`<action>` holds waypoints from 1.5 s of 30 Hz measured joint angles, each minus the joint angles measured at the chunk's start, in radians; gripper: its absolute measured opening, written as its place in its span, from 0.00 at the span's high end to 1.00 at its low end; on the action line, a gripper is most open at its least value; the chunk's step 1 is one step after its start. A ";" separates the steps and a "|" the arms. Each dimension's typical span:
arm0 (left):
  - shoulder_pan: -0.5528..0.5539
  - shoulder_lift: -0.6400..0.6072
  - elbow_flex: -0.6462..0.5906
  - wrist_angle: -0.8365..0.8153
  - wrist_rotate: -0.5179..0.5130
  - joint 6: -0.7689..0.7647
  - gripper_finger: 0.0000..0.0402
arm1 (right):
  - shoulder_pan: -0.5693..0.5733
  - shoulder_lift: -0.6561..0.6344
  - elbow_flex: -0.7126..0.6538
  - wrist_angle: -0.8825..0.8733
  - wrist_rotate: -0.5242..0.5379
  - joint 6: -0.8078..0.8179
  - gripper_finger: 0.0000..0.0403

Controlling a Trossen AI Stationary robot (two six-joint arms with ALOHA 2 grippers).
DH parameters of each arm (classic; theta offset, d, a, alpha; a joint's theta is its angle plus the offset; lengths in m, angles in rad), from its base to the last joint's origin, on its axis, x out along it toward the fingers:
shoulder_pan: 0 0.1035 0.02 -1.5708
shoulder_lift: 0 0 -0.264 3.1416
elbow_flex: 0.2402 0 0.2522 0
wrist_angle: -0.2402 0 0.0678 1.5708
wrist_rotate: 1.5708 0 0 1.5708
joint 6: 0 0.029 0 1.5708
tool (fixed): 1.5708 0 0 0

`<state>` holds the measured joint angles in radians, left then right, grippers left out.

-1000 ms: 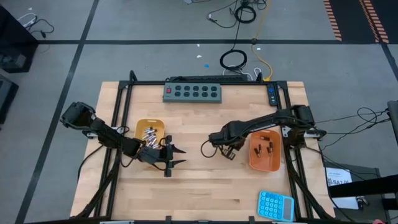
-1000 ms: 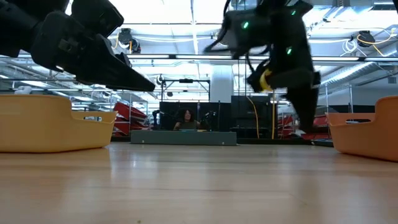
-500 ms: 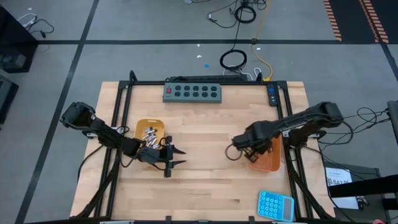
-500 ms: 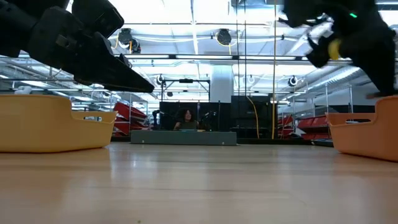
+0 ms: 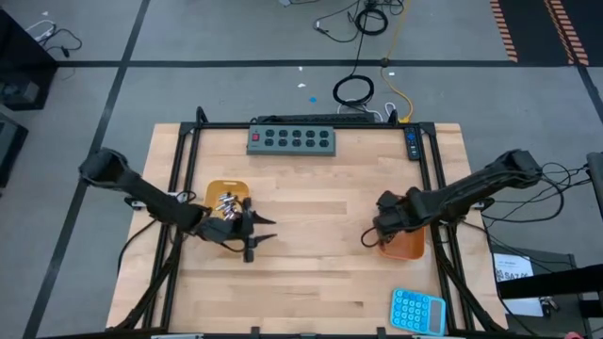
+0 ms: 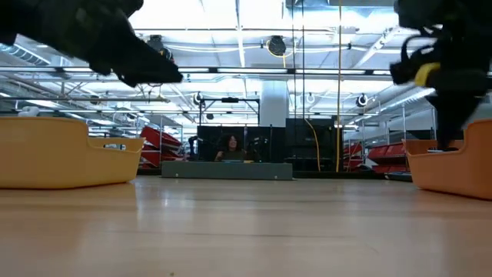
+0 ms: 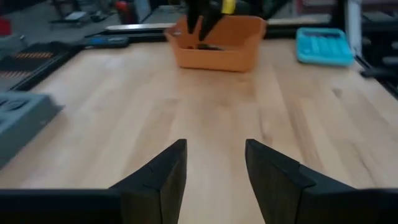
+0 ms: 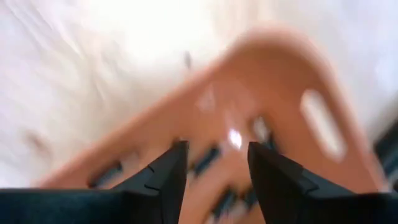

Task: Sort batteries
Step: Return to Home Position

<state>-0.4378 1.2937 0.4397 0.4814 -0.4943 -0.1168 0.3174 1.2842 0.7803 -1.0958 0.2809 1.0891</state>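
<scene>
Tabletop (image 5: 311, 188): left gripper (image 7: 214, 144), fingers spread, by left tray (image 5: 215, 191). Right gripper (image 8: 214, 149), fingers spread, above right tray (image 5: 412, 248) holding dark batteries (image 8: 205, 159).

Bright, even overhead light; heavy motion blur beyond the right claw (image 8: 216, 149)
</scene>
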 joint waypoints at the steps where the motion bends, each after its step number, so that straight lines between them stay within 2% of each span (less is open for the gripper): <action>1: 0.007 -0.039 0.000 -0.041 -0.009 -0.028 0.57 | 0.008 -0.015 0.000 0.017 0.049 -0.027 0.60; 5: 0.027 -0.192 0.000 -0.182 -0.099 -0.134 0.57 | 0.056 -0.082 0.000 0.114 0.272 -0.179 0.63; 8: 0.012 -0.307 0.000 -0.246 -0.197 -0.153 0.57 | 0.083 -0.140 -0.001 0.149 0.433 -0.303 0.65; 12: -0.051 -0.431 -0.016 -0.279 -0.288 -0.128 0.57 | 0.095 -0.262 -0.062 0.197 0.497 -0.391 0.69; 19: -0.193 -0.546 -0.076 -0.283 -0.436 -0.130 0.57 | 0.125 -0.589 -0.262 0.481 0.500 -0.545 0.77; 24: -0.296 -0.608 -0.128 -0.301 -0.568 -0.137 0.57 | 0.127 -0.784 -0.380 0.843 0.501 -0.815 0.83; 26: -0.324 -0.642 -0.148 -0.307 -0.603 -0.131 0.57 | 0.126 -0.852 -0.403 0.918 0.483 -0.916 0.86; 32: -0.332 -0.805 -0.187 -0.308 -0.607 -0.067 0.63 | 0.068 -1.029 -0.406 0.937 0.388 -1.056 0.99; 38: -0.327 -0.936 -0.186 -0.276 -0.580 0.073 0.74 | -0.004 -1.159 -0.406 0.924 0.369 -1.118 0.99; 42: -0.303 -0.999 -0.186 -0.289 -0.584 0.104 0.81 | -0.042 -1.228 -0.406 0.922 0.369 -1.156 1.00; 45: -0.266 -1.031 -0.186 -0.298 -0.584 0.106 0.87 | -0.072 -1.274 -0.406 0.990 0.369 -1.165 1.00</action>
<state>-0.7042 0.2624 0.2539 0.1830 -1.0785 -0.0112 0.2453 0.0105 0.3748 -0.1055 0.6495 -0.0758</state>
